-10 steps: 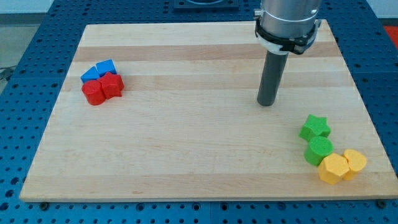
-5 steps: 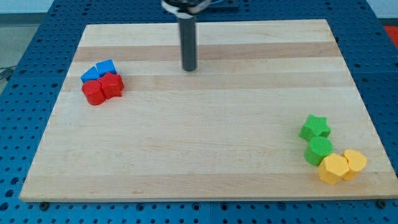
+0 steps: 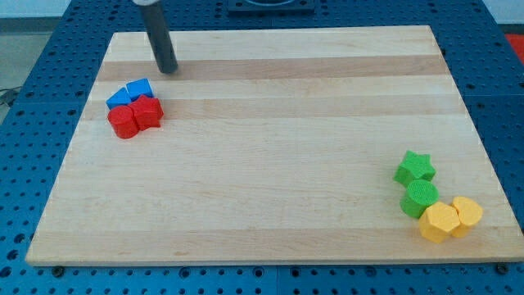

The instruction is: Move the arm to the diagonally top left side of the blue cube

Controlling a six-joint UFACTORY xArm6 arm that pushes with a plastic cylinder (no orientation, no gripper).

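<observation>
A blue cube (image 3: 142, 88) sits at the view's upper left of the wooden board (image 3: 270, 164), with a second blue block (image 3: 119, 98) touching it on its left. Two red blocks (image 3: 135, 115) lie against them just below. My tip (image 3: 168, 70) stands on the board above and slightly to the right of the blue cube, apart from it by a small gap.
A green star (image 3: 415, 167), a green cylinder-like block (image 3: 419, 197) and two yellow blocks (image 3: 450, 219) cluster at the view's lower right. The board's top edge lies close above my tip. A blue pegboard surrounds the board.
My tip has swept from the right half of the board leftward and upward, across the top, to a spot near the blue cube. No block has moved.
</observation>
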